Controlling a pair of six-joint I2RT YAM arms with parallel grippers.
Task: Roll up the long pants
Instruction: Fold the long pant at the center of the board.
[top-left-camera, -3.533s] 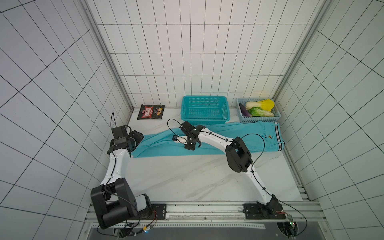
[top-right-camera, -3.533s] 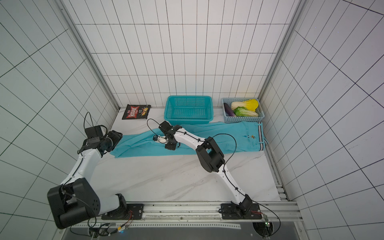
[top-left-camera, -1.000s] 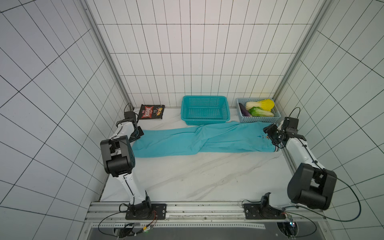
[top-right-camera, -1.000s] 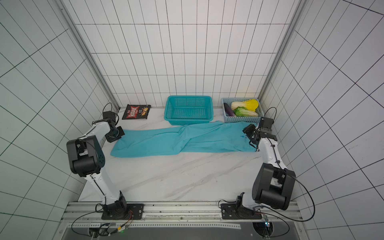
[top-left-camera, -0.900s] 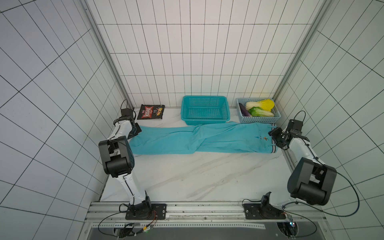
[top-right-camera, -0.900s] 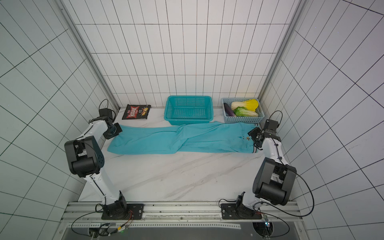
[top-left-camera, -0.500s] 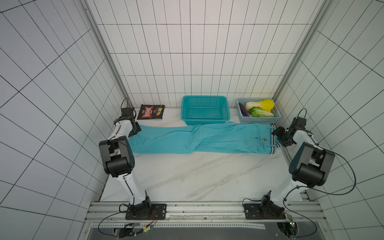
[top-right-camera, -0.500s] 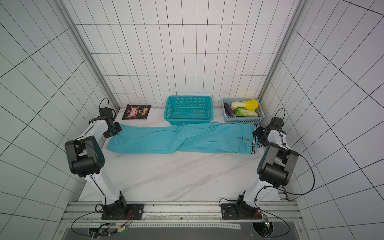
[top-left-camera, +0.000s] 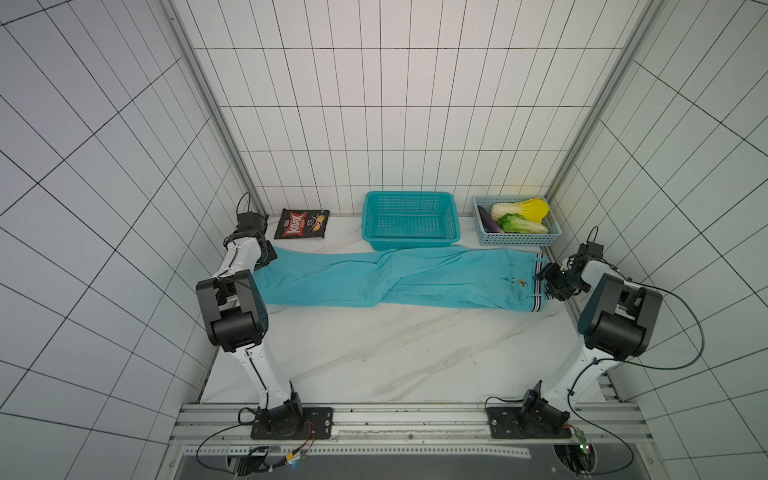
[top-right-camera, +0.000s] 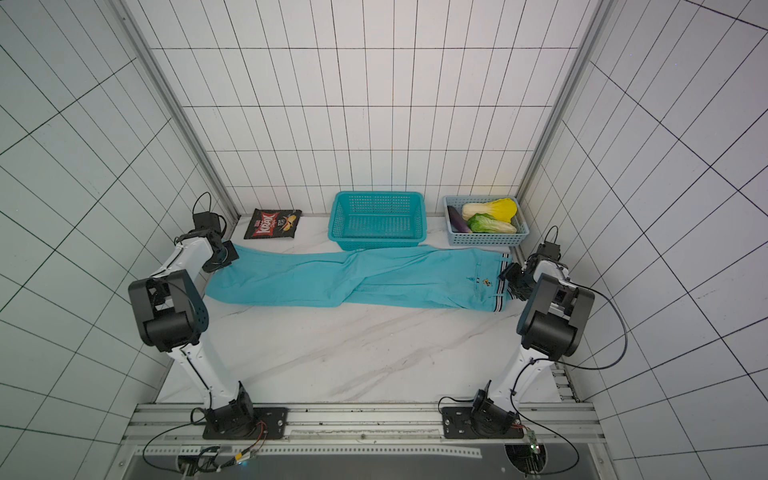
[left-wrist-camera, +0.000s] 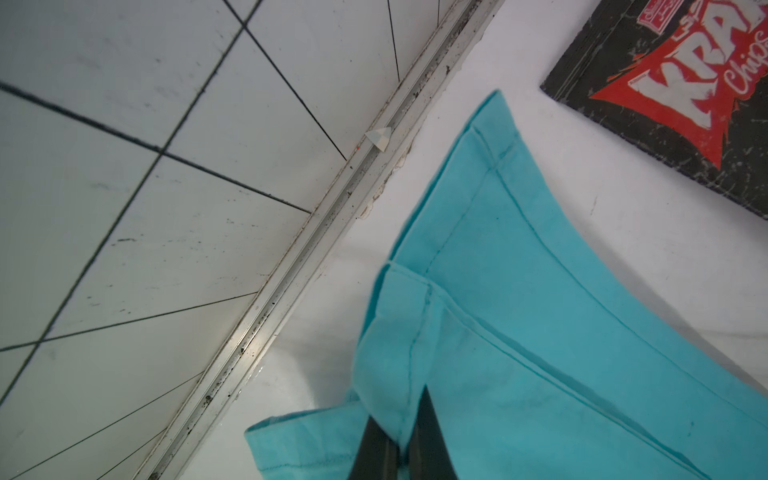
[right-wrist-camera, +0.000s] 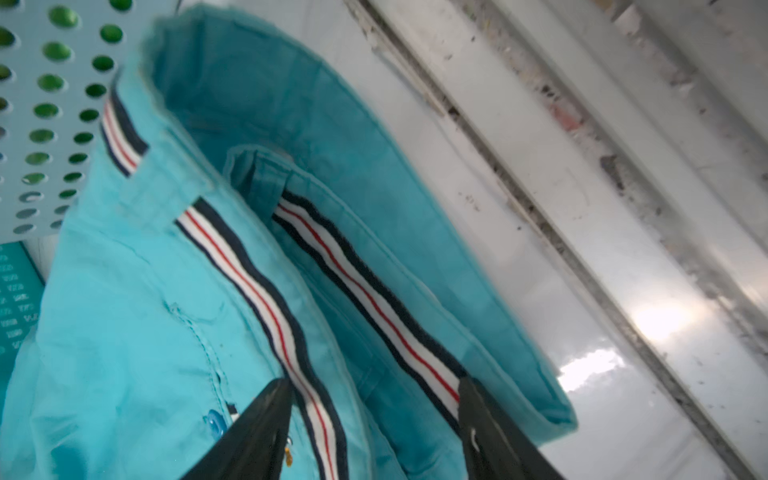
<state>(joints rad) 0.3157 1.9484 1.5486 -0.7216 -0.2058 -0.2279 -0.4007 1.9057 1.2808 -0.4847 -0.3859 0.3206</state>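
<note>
Marble table (top-left-camera: 374, 353): we see pants (top-left-camera: 374, 278) stretched flat across back, 9 to 3 o'clock. Left gripper (left-wrist-camera: 399, 415) clamped on cuff (left-wrist-camera: 395, 332) at 9, anchoring. Right gripper (right-wrist-camera: 374, 382), jaws apart, straddles waistband (right-wrist-camera: 266, 299) at 3. We judge: smoothing before roll.

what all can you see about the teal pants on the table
The pants are soft teal cloth, laid out and stretched full length across the back of the white table, legs overlapping. The waistband carries a dark, white and red striped trim, with a small blue button near it. The left gripper is shut on a leg hem; the right gripper stands open astride the waistband. Their far edge reaches the teal basket.
</note>
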